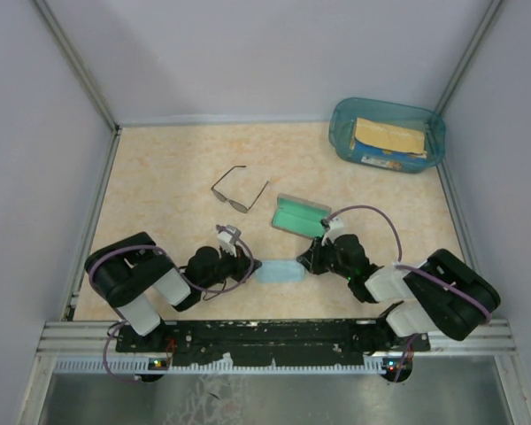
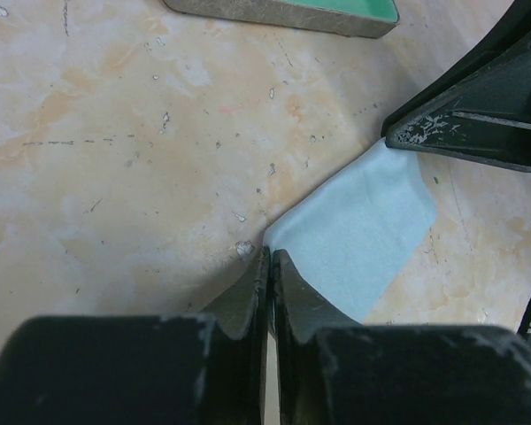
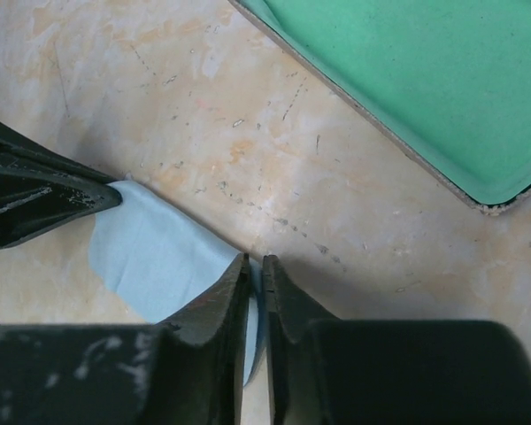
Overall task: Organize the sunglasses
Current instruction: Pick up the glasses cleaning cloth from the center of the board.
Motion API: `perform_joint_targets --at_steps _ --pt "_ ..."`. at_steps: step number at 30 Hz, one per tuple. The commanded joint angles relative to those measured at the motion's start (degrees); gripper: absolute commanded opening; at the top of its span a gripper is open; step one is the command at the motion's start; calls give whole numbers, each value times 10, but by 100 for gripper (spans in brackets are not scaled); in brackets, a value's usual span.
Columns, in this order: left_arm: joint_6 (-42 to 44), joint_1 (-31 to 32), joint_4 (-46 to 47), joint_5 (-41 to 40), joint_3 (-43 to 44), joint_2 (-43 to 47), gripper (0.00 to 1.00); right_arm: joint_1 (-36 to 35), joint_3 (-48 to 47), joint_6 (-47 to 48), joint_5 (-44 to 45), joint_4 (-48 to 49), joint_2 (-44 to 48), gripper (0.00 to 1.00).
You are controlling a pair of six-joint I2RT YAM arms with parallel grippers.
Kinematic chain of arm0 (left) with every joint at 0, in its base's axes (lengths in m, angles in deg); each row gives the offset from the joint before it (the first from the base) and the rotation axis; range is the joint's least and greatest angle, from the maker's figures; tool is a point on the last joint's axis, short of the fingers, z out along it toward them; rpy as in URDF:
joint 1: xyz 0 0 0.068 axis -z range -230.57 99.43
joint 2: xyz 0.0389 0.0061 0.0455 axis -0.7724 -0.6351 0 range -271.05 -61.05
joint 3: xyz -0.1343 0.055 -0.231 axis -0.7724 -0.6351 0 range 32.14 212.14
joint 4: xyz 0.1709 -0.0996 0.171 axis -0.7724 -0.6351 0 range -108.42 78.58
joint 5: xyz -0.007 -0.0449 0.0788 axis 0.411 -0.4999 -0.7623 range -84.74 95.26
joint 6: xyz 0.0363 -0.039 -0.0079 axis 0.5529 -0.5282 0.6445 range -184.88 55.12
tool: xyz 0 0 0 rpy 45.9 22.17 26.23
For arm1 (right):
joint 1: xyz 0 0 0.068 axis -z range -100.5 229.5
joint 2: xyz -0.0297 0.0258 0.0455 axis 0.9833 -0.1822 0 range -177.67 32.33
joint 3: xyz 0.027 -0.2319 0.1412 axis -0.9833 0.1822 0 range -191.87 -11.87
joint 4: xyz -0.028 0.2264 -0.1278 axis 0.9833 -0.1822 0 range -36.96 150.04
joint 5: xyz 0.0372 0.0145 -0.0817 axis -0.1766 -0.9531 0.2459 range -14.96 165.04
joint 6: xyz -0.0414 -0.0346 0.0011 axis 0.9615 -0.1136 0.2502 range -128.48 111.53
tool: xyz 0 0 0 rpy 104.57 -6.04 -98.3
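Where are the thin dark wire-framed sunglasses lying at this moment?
In the top view, the sunglasses lie on the beige table left of centre, just left of the open green-lined grey case, beyond the light blue cloth.

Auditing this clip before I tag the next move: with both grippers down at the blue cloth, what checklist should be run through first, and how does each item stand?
1. Left gripper closed on one corner of the light blue square cloth: ok.
2. Right gripper closed on the cloth's other end: ok.
3. Grey rectangular case with green lining open, empty: ok.
4. Thin dark wire-framed sunglasses clear of cloth and grippers: ok.
5. Sunglasses' temples folded: not ok, both spread.
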Motion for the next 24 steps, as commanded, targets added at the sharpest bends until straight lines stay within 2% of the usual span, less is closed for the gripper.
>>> perform_joint_targets --at_steps 1,5,17,24 --pt "0 -1 -7 -6 10 7 8 6 5 2 3 20 19 8" --pt "0 -1 -10 -6 15 6 0 6 3 2 1 22 18 0" --pt "33 -2 -64 -15 56 25 0 6 26 6 27 88 48 0" --pt "58 -7 -87 -8 95 23 0 6 28 23 75 70 98 0"
